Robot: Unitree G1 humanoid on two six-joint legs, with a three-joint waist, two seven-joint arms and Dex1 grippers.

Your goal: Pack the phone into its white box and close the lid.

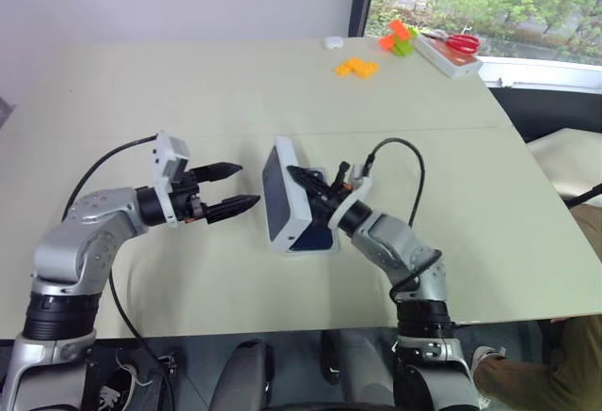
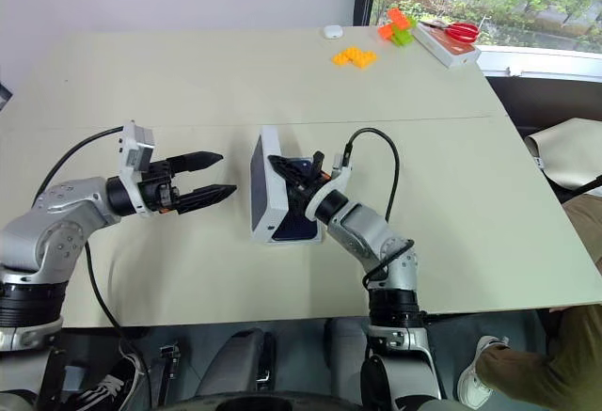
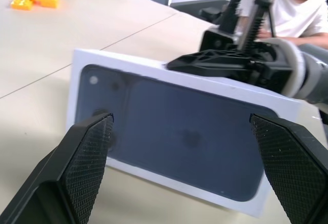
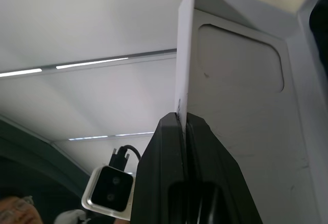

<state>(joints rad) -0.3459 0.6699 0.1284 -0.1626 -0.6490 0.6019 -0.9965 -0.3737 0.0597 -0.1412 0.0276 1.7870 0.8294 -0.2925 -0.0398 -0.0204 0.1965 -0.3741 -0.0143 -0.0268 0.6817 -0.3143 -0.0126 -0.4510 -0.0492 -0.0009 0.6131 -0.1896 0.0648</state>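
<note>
White lid (image 1: 280, 195) pinched by right fingers (image 1: 299, 179), left fingers (image 1: 241, 205) spread, one phone (image 1: 315, 240).

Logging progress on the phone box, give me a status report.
Right tool shut on the lid, tilted above the phone. Left tool open beside it. Nothing in the way.

My black pincers (image 1: 237, 188) flank the white lid (image 3: 169, 131), its face printed navy; orange blocks (image 1: 357, 68) lie beyond.
</note>
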